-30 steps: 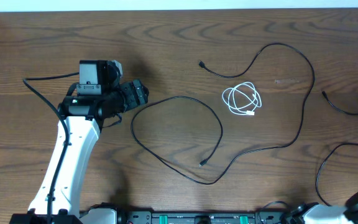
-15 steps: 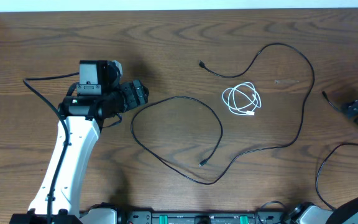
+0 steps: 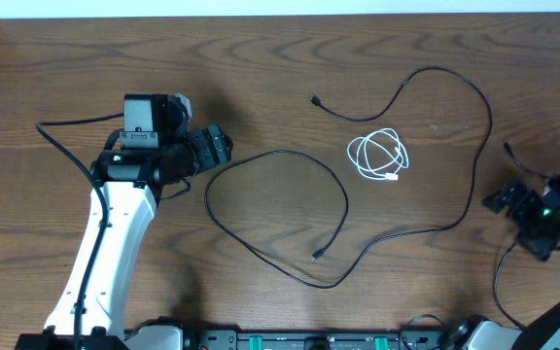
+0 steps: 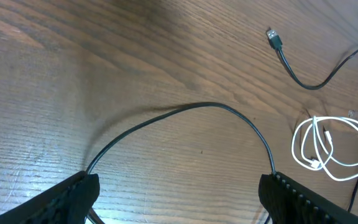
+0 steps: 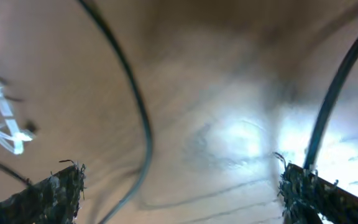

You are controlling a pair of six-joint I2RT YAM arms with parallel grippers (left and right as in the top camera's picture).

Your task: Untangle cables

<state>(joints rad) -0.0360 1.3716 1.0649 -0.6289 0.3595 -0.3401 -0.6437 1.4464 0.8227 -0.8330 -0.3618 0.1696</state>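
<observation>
Black cable (image 3: 475,160) lies just 9 o'clock of right end effector (image 3: 495,200), wide and empty; pinch low there, clear of white cable (image 3: 378,156) at 10 o'clock

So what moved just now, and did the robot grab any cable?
The right gripper came in from the right edge and moved left, toward the black cable. It is open and holds nothing. The left gripper stayed put, also open, and the black cable and the white cable lie just as before.
</observation>
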